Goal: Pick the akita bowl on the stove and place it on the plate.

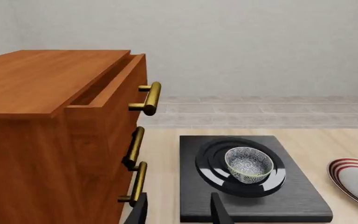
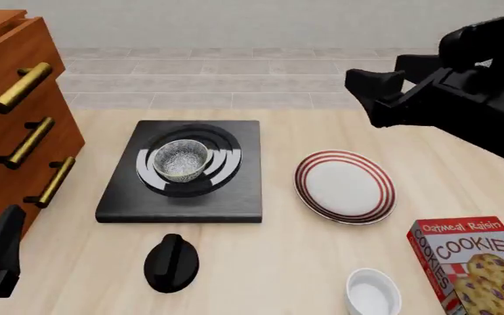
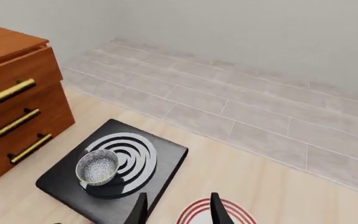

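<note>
While the akita bowl (image 2: 180, 159) sits upright on the burner rings of the stove (image 2: 182, 207), neither of our grippers touches it. In the front view the stove lies left of centre on the pale wooden table (image 2: 270, 262), and the plate (image 2: 345, 186) with its red stripes rests just to the stove's right, apart from it and bare.

Our left gripper (image 1: 177, 211) shows in its wrist view as two dark fingertips (image 1: 219, 211) spread apart with nothing between them, hanging over the near edge of the stove beside the wooden drawer cabinet (image 1: 42, 140). The cabinet's top drawer stands slightly pulled out, and its three brass handles (image 1: 148, 98) face the stove. In the front view only a dark part of this arm shows at the lower left corner.

Our right gripper (image 3: 177, 209) also has its fingers (image 3: 217, 210) parted and empty; in its wrist view it is raised well above the table, with the bowl, the stove and a sliver of the plate's rim below. The front view shows that arm as a black bulk at the upper right.

Nearer to us on the table lie a black round knob (image 2: 171, 262), a plain white bowl (image 2: 373, 293) and a red box of oatmeal raisin cookies (image 2: 472, 261), all well apart from the stove.
</note>
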Robot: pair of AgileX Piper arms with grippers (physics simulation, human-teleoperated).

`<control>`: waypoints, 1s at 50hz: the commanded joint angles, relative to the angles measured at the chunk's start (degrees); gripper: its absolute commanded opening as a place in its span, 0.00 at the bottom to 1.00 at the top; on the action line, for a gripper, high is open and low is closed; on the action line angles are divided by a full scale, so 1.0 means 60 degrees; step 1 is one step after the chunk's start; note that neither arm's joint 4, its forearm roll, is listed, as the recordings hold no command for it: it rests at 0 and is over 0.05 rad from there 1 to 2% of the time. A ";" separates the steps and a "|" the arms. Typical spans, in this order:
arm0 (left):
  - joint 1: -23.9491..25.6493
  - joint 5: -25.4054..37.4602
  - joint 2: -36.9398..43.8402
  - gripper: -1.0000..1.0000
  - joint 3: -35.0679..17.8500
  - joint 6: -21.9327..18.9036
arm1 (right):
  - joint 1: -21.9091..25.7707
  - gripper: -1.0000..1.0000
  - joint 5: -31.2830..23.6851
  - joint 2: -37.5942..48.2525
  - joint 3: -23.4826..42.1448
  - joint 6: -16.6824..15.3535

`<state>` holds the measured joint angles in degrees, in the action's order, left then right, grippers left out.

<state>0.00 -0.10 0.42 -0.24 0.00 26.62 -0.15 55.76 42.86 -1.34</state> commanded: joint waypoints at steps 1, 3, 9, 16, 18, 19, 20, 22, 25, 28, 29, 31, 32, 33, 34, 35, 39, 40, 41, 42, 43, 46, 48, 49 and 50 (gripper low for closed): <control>0.0000 0.0000 0.0000 1.00 0.0000 0.0000 | 0.0749 1.00 -0.0692 0.1479 0.1401 -0.0004; 0.0000 0.0000 0.0000 1.00 0.0000 0.0000 | 0.0845 1.00 -0.0788 0.1763 0.1604 0.0074; 0.0000 0.0000 0.0000 1.00 0.0000 0.0000 | 0.1134 1.00 -0.0982 0.2332 0.2027 0.0389; 0.0000 0.0000 0.0000 1.00 0.0000 0.0000 | 0.1501 1.00 -0.1366 0.3093 0.2750 0.0736; 0.0000 0.0000 0.0000 1.00 0.0000 0.0000 | 0.1521 1.00 -0.1395 0.3183 0.2831 0.0866; 0.0000 0.0000 0.0000 1.00 0.0000 0.0000 | 0.1554 1.00 -0.1382 0.3245 0.2874 0.0913; 0.0000 0.0000 0.0000 1.00 0.0000 0.0000 | 0.1554 1.00 -0.1382 0.3246 0.2875 0.0913; 0.0000 0.0000 0.0000 1.00 0.0000 0.0000 | 0.1786 1.00 -0.1578 0.3624 0.3254 0.1000; 0.0000 0.0000 0.0000 1.00 0.0000 0.0000 | 0.1810 1.00 -0.1662 0.3708 0.3397 0.0980; 0.0000 0.0000 0.0000 1.00 0.0000 0.0000 | 0.1895 1.00 -0.1834 0.3950 0.3690 0.1030; 0.0000 0.0000 0.0000 1.00 0.0000 0.0000 | 0.1995 1.00 -0.1890 0.4035 0.3752 0.1160; 0.0000 0.0000 0.0000 1.00 0.0000 0.0000 | 0.2024 1.00 -0.1921 0.4159 0.3871 0.1102; 0.0000 0.0000 0.0000 1.00 0.0000 0.0000 | 0.2055 1.00 -0.1959 0.4262 0.3971 0.1176; 0.0000 0.0000 0.0000 1.00 0.0000 0.0000 | 0.2118 1.00 -0.2000 0.4336 0.4033 0.1297; 0.0000 0.0000 0.0000 1.00 0.0000 0.0000 | 0.2141 1.00 -0.2015 0.4364 0.4088 0.1311; 0.0000 0.0000 0.0000 1.00 0.0000 0.0000 | 0.2149 1.00 -0.2090 0.4472 0.4234 0.1304; 0.0000 0.0000 0.0000 1.00 0.0000 0.0000 | 0.2139 1.00 -0.2250 0.4714 0.4591 0.1366; 0.0000 0.0000 0.0000 1.00 0.0000 0.0000 | 0.2158 1.00 -0.2305 0.4769 0.4673 0.1378; 0.0000 0.0000 0.0000 1.00 0.0000 0.0000 | 0.2172 1.00 -0.2363 0.4834 0.4758 0.1411; 0.0000 0.0000 0.0000 1.00 0.0000 0.0000 | 0.2172 1.00 -0.2364 0.4835 0.4760 0.1411; 0.0000 0.0000 0.0000 1.00 0.0000 0.0000 | 0.2138 1.00 -0.2358 0.4889 0.4810 0.1411; 0.0000 0.0000 0.0000 1.00 0.0000 0.0000 | 0.2157 1.00 -0.2428 0.5050 0.4952 0.1444; 0.0000 0.0000 0.0000 1.00 0.0000 0.0000 | 0.2184 1.00 -0.2515 0.5197 0.5089 0.1406; 0.0000 0.0000 0.0000 1.00 0.0000 0.0000 | 0.2176 1.00 -0.2549 0.5272 0.5159 0.1441; 0.0000 0.0000 0.0000 1.00 0.0000 0.0000 | 0.2173 1.00 -0.2613 0.5383 0.5233 0.1408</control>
<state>0.00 -0.10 0.42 -0.24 0.00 39.15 -13.73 84.17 70.36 6.57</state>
